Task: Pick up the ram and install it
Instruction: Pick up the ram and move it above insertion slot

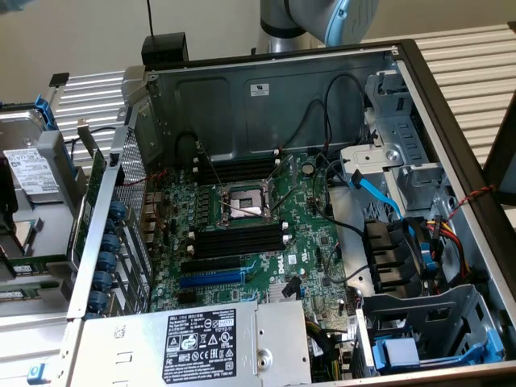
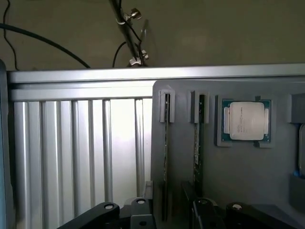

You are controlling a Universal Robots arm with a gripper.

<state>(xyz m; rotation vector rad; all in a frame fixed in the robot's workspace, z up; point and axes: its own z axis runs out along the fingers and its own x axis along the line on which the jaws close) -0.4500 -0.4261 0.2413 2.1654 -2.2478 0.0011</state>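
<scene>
Two green boards stood on edge in a grey holder point(image 2: 238, 181): the ram point(image 2: 166, 143), nearest the gripper point(image 2: 170, 209) with its jaws spread wide, and a second stick point(image 2: 197, 148) just beside. It looked light, stiff and fragile, best pinched across its flat faces.

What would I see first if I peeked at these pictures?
The big open grey metal computer case sits in the middle of the exterior view, with a green motherboard and a blue expansion slot inside. In the wrist view, two thin green ram sticks stand on edge in a grey tray, beside a square silver processor chip.
</scene>
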